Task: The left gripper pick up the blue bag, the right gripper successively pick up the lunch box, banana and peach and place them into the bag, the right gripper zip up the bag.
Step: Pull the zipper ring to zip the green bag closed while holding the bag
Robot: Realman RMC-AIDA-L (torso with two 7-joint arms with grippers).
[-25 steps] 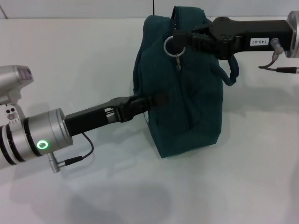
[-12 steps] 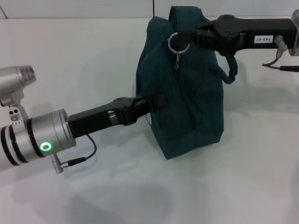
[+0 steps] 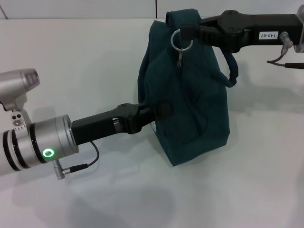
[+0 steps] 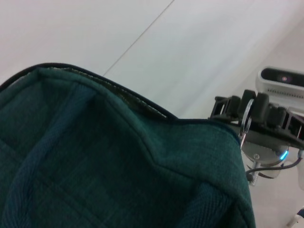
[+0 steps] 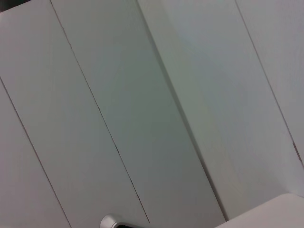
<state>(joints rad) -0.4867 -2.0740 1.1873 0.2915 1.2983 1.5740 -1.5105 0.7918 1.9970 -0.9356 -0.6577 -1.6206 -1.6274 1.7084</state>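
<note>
right pincer [image 3: 189, 32] clamps ring pull [image 3: 181, 40]; left pincer [image 3: 159, 110] grips blue bag [image 3: 190, 99].

A plain white desk [image 3: 95, 61] carries everything in the head view. Only the blue bag [image 3: 194, 104] stands on it, upright toward the far middle, with its base resting flat on the surface. Soft grey shadows fall on the desk beside the bag and near the front edge.
</note>
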